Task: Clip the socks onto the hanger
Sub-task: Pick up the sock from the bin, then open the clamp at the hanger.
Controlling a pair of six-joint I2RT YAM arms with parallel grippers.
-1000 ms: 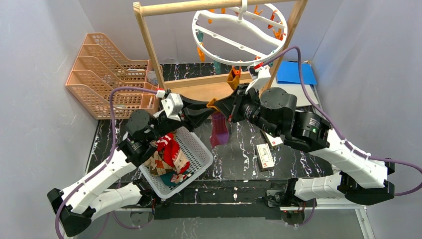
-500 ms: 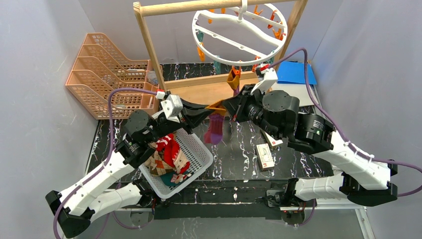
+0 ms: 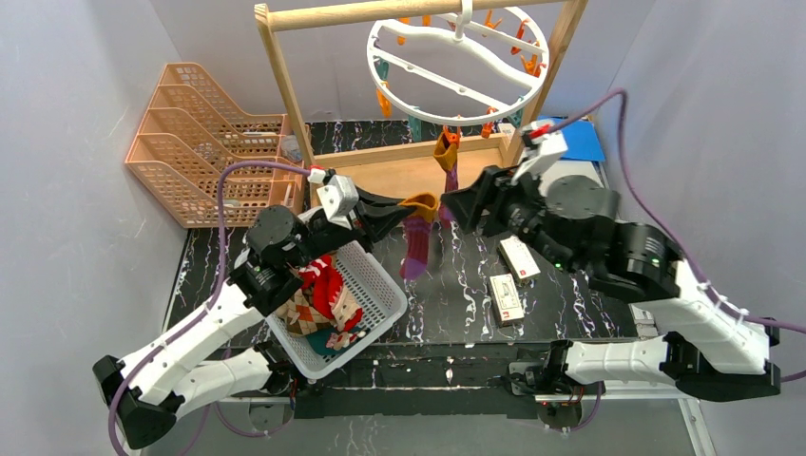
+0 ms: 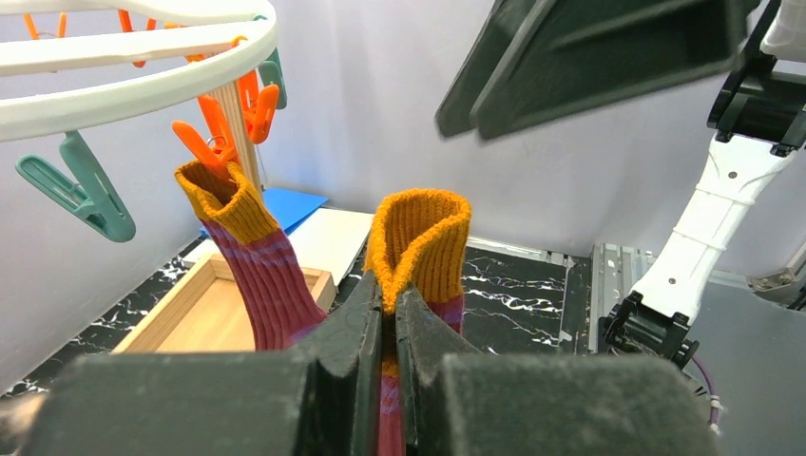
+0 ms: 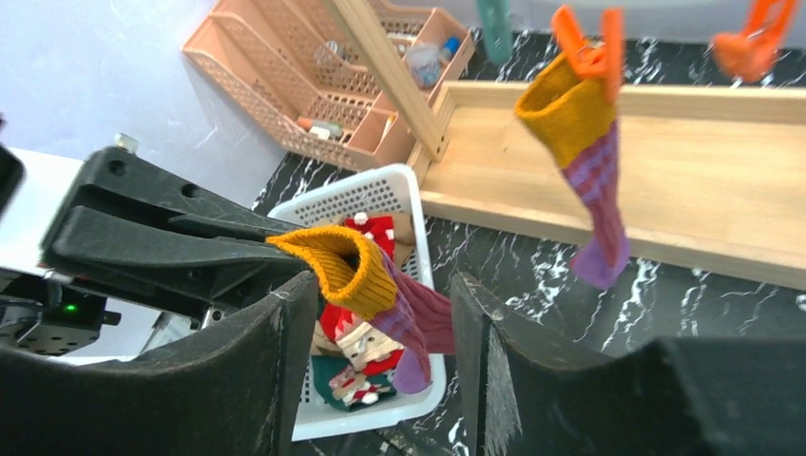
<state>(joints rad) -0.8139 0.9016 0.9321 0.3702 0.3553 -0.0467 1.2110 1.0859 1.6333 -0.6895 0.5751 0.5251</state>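
Nearest you, well short of the hanger (image 3: 456, 59), the white basket (image 3: 378, 283) is sitting with a pile of socks (image 3: 323, 299) in it (red-and-white, argyle, teal), so most of the job is waiting. A bit closer to the hanger, your left gripper (image 4: 388, 304) is pinching the orange cuff of a maroon sock (image 3: 415, 242), which is dangling below and in front of the hanger's near edge. Your right gripper (image 5: 380, 294) is hovering with its jaws spread wide just to the right of that cuff, gripping nothing. Right under the hanger's near edge, one matching sock is already hanging from an orange clip (image 5: 585, 43). So: one done, one in hand. Compared with a second ago, your right gripper has let go of the cuff and backed off, and your left gripper has clamped down.
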